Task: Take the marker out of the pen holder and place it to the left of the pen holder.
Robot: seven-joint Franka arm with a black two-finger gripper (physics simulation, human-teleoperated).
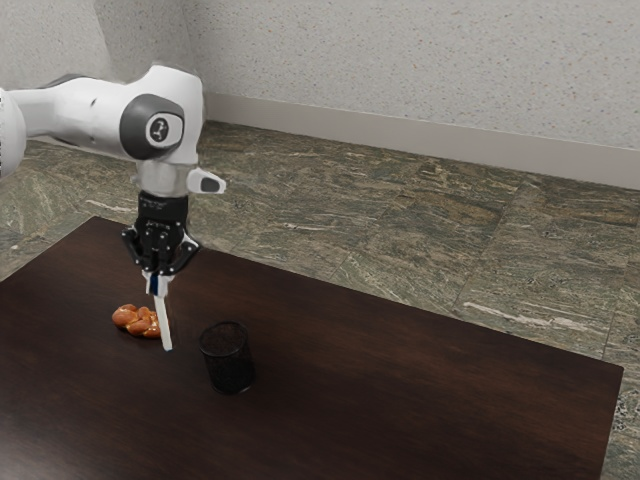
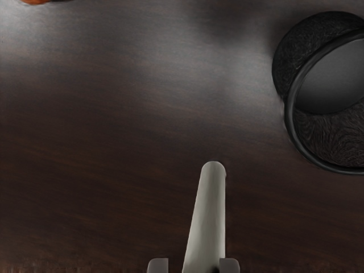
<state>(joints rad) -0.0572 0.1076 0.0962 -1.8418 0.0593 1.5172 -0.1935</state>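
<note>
Exterior view: the marker (image 1: 165,322) was out of the pen holder (image 1: 228,358), so the first half of the task looked done. The gripper (image 1: 157,280) was closed on it, holding it beside the holder, toward the exterior view's left. Lowering it to the table (image 1: 430,390) left of the holder and letting go seemed to remain. The marker slanted steeply, its pale, slim barrel ending in a rounded tip, with dark blue near the grip.
</note>
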